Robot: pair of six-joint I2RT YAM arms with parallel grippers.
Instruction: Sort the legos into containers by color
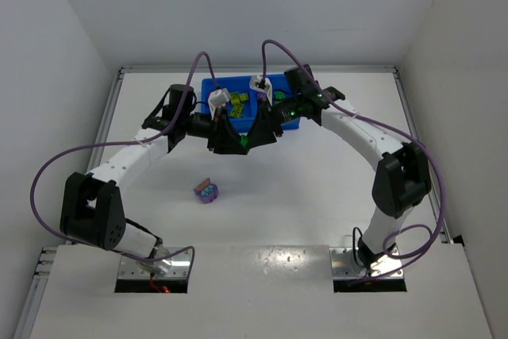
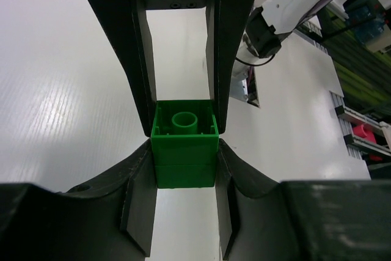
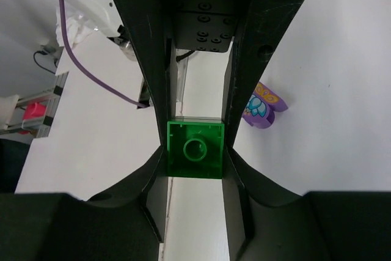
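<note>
Table (image 1: 317,196): flat white matt board with faint ribbing that catches a soft glare. Purple piece (image 1: 208,190): small rounded plastic lego lying alone on the table, nearer the arm bases than either gripper; the right wrist view shows a domed outline and a printed pale blue and gold pattern on it (image 3: 264,107). Left gripper (image 2: 185,142): black angular fingers closed tight on a green stack (image 2: 185,157), glossy square plastic with a horizontal seam suggesting two tiers, its hollow face with a round central tube turned to the camera. Right gripper (image 3: 195,145): matching black fingers, scuffed, clamped on a green brick (image 3: 195,150), square and glossy, also showing a hollow face with a round tube. From above, the two grippers meet tip to tip just in front of the tray; whether the two green items are joined cannot be told. Tray (image 1: 208,86): bright blue rectangular plastic, farthest back, partly hidden by the arms. Yellow-green bricks (image 1: 236,103): small blocky pieces lying inside it.
</note>
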